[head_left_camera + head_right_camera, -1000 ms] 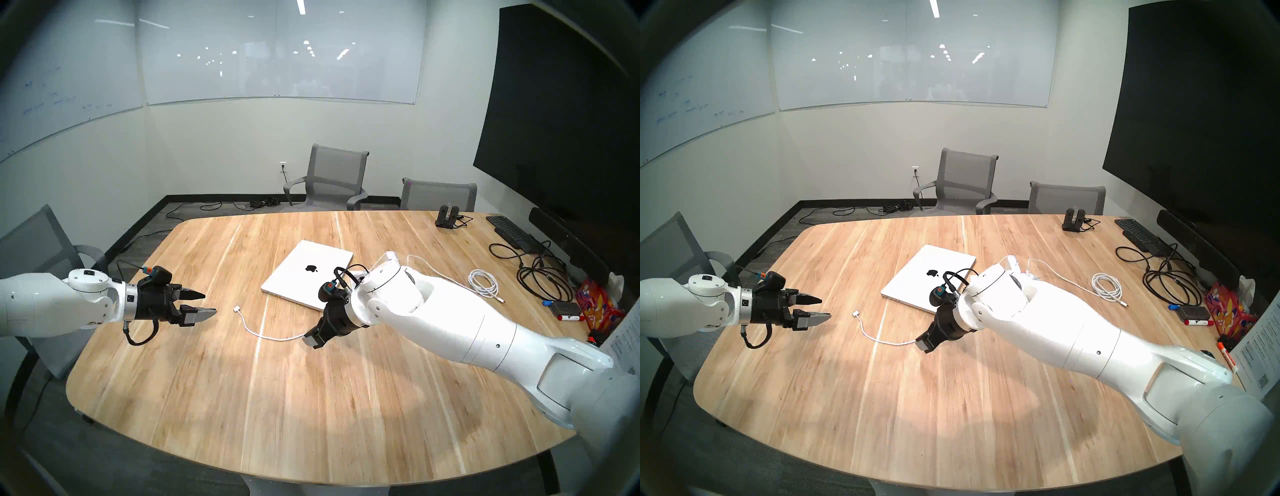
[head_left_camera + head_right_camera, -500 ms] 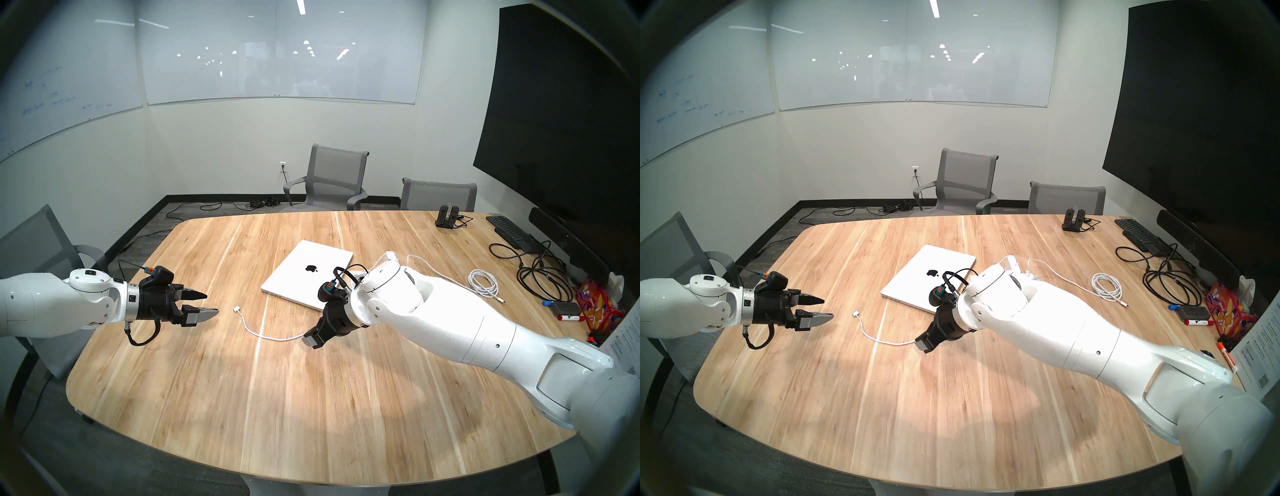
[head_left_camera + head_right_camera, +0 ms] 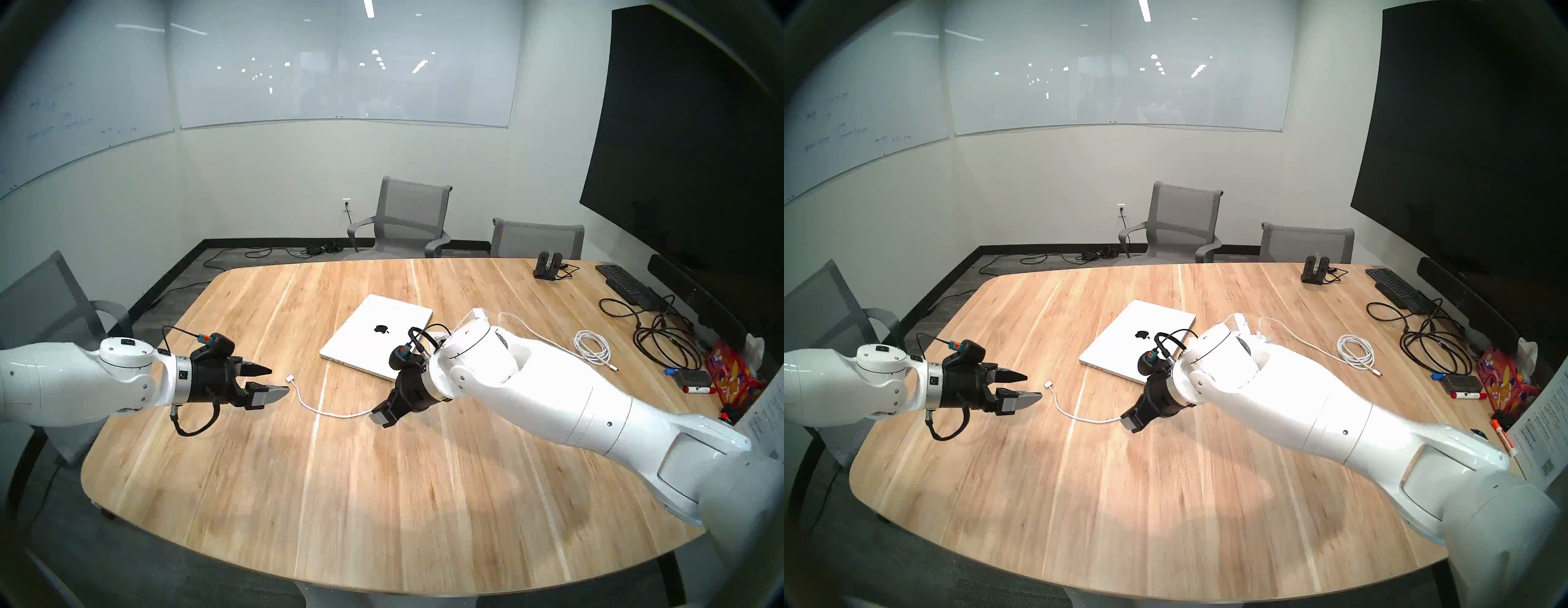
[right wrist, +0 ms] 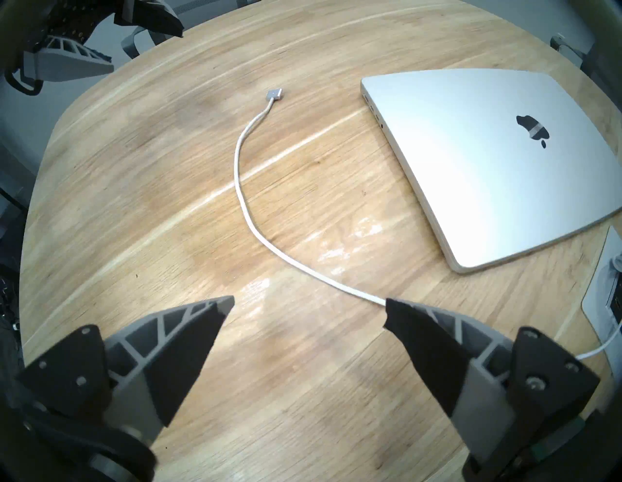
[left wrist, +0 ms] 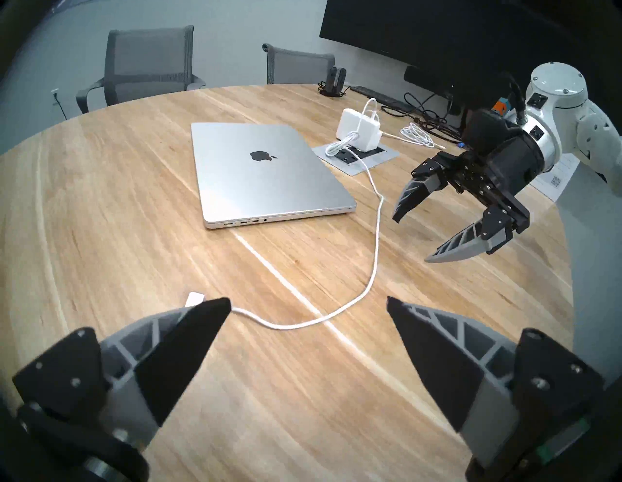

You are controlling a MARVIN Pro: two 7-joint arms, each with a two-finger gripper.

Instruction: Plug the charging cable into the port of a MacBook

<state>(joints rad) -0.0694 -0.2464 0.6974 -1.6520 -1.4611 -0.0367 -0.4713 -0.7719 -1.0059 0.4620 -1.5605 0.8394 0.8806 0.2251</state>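
The left gripper [image 3: 278, 381] has neared the charging cable [image 3: 335, 412]; both grippers gape empty.

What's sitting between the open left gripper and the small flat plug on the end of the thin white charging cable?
Nothing visible. The open left gripper hovers just short of the flat white-silver plug of the thin white charging cable, with only bare wooden table between them. The closed silver MacBook lies beyond the plug.

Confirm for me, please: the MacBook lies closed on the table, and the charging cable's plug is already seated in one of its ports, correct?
Not quite. The MacBook does lie closed on the table, but the charging cable is not plugged in: the right wrist view shows its plug lying loose on the wood, apart from the laptop.
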